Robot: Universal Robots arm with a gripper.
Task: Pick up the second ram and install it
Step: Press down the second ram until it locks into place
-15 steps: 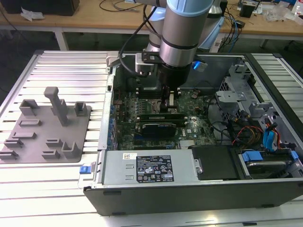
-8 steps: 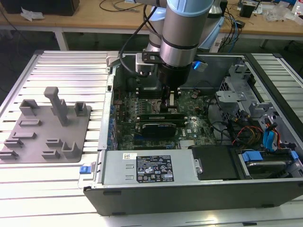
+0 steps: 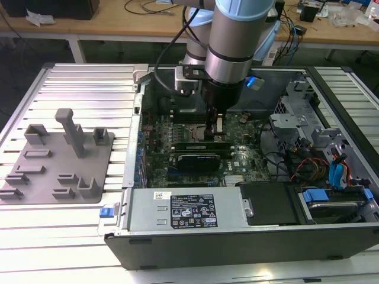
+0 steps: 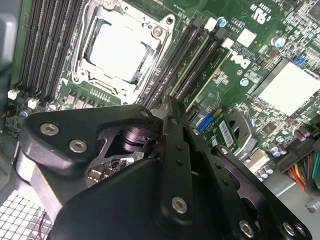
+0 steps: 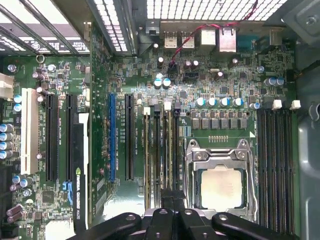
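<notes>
The second ram (image 5: 170, 150) is a thin green stick standing on edge in a memory slot beside the processor socket (image 5: 220, 186), level with the slots around it. My gripper (image 5: 173, 196) sits over its near part, fingers drawn together on its top edge. A similar stick (image 5: 147, 150) stands in a slot two rows away. In the second wrist view the gripper (image 4: 166, 106) has its black fingers (image 4: 172, 150) pressed together in line with the slots. In the exterior view the gripper (image 3: 214, 125) reaches down into the open computer case (image 3: 136, 195), just above the motherboard.
A black expansion card (image 3: 198, 158) lies close in front of the gripper. A grey fixture block (image 3: 59, 160) with bare slots lies on the ribbed table at the exterior view's left. Drive cages and coloured cables (image 3: 308, 165) crowd the case's right side. The power supply (image 3: 189, 208) spans the case's front.
</notes>
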